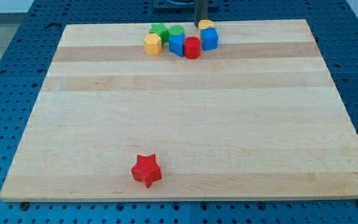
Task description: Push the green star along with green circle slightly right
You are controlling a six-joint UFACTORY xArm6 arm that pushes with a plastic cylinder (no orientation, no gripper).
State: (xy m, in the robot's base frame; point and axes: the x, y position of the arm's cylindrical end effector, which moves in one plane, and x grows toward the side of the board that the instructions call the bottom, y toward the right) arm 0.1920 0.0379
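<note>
Camera view: my tip [201, 24] is seen at the view's top edge of the wooden board [185, 124]; no jaws are fitted, only a dark rod. Just below the tip a yellow block [206, 24] and a blue cube [209, 38] are noted. Left of the tip lie the green circle [176, 31], then the green star [159, 30], close together. A blue block [177, 45], red cylinder [192, 47] and yellow hexagon [152, 44] are clustered beneath. A red star [146, 170] is recorded well apart, near the bottom.

green star [159, 30] | green circle [176, 32] | red star [146, 170] | pale striped wooden board [191, 124] | blue pegboard [5, 74]
</note>
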